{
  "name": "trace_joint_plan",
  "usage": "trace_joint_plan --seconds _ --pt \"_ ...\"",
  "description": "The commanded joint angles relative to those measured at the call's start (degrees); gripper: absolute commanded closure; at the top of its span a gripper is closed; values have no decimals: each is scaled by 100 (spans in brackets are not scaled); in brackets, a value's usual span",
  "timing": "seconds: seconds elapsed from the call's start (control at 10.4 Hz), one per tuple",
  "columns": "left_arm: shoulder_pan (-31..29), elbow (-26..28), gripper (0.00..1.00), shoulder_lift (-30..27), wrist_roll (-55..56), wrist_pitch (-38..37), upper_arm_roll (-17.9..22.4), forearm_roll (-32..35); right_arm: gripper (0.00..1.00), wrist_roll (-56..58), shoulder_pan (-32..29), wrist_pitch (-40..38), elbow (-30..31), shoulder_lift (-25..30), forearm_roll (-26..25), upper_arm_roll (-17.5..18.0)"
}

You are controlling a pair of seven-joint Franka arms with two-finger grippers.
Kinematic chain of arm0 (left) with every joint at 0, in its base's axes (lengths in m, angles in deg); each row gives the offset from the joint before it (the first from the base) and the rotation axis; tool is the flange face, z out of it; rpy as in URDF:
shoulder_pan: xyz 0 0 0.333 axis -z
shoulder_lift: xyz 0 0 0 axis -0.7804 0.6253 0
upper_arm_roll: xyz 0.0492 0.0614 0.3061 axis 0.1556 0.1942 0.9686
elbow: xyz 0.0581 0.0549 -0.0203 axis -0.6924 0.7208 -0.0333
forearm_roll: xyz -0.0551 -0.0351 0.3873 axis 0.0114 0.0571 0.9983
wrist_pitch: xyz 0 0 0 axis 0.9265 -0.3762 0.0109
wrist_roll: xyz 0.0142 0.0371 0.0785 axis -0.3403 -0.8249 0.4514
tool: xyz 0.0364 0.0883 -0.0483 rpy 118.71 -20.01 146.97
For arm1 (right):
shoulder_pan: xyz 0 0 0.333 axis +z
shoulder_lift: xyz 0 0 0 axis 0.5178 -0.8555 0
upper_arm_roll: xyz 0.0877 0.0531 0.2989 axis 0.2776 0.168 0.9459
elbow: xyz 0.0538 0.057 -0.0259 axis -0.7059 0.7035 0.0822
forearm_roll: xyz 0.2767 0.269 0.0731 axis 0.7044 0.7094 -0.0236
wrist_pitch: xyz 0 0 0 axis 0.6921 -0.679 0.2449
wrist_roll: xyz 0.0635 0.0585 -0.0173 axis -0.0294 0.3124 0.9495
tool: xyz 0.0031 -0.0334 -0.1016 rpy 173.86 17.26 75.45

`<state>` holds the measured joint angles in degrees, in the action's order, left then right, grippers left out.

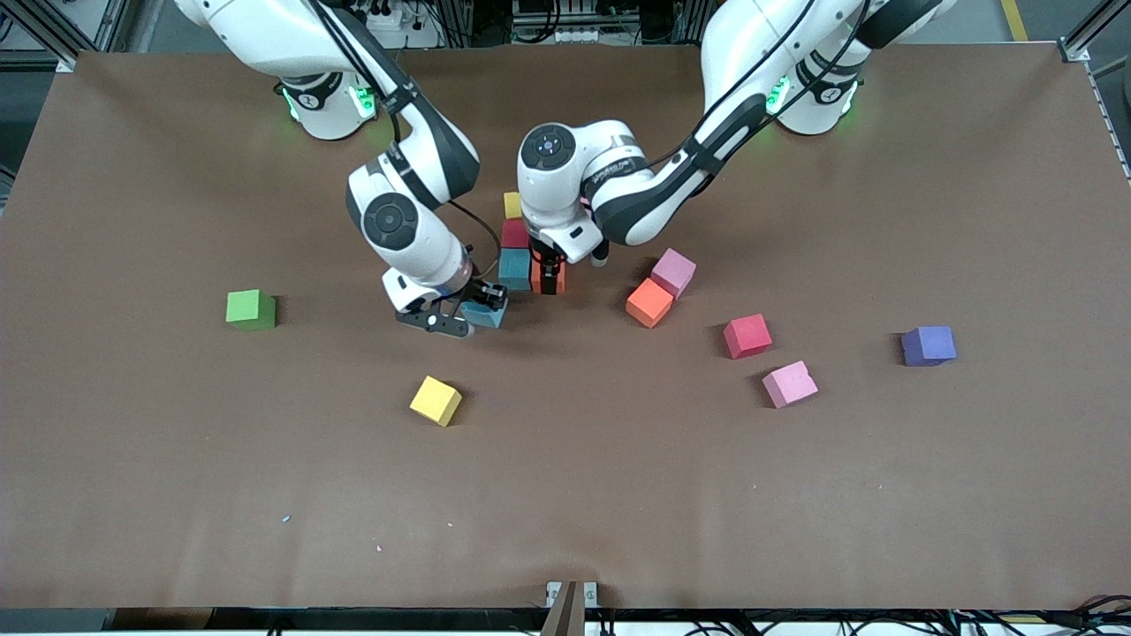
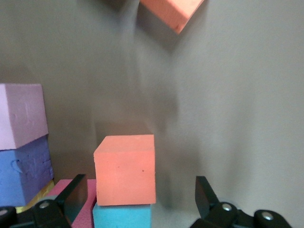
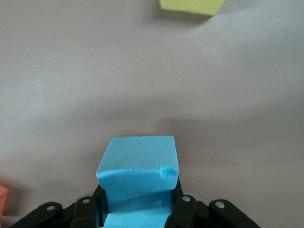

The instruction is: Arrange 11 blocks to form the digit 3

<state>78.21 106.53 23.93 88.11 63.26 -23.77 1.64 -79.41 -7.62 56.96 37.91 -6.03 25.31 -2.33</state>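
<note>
A yellow block (image 1: 512, 205), a red block (image 1: 515, 234) and a light blue block (image 1: 513, 269) lie in a line on the table. An orange block (image 1: 541, 274) (image 2: 126, 168) rests beside the light blue one. My left gripper (image 1: 548, 281) (image 2: 140, 190) is open, a finger on each side of this orange block with gaps showing. A lilac block (image 2: 21, 114) and a blue block (image 2: 23, 171) lie close by, hidden under the left arm in the front view. My right gripper (image 1: 477, 311) (image 3: 137, 204) is shut on another light blue block (image 1: 484, 312) (image 3: 137, 166), low over the table beside the line.
Loose blocks lie around: yellow (image 1: 436, 400) nearest the front camera, orange (image 1: 649, 302) touching pink (image 1: 673, 270), then red (image 1: 747, 336), pink (image 1: 789, 383) and purple (image 1: 928, 345) toward the left arm's end. A green cube (image 1: 250, 310) sits toward the right arm's end.
</note>
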Motion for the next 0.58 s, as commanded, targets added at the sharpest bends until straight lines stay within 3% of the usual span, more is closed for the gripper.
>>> trace_joint_plan --seconds 0.0,0.19,0.48 --pt "-370 493 0 -615 -165 -94 -27 109 93 -455 201 -80 -482 -377 -236 -13" --pt "-791 643 0 -827 -612 -209 -184 100 94 -772 299 -97 -639 -535 -1033 -4" --pt "-1643 661 0 -872 -1849 -542 -658 100 94 -729 263 -133 -755 -799 -1047 5"
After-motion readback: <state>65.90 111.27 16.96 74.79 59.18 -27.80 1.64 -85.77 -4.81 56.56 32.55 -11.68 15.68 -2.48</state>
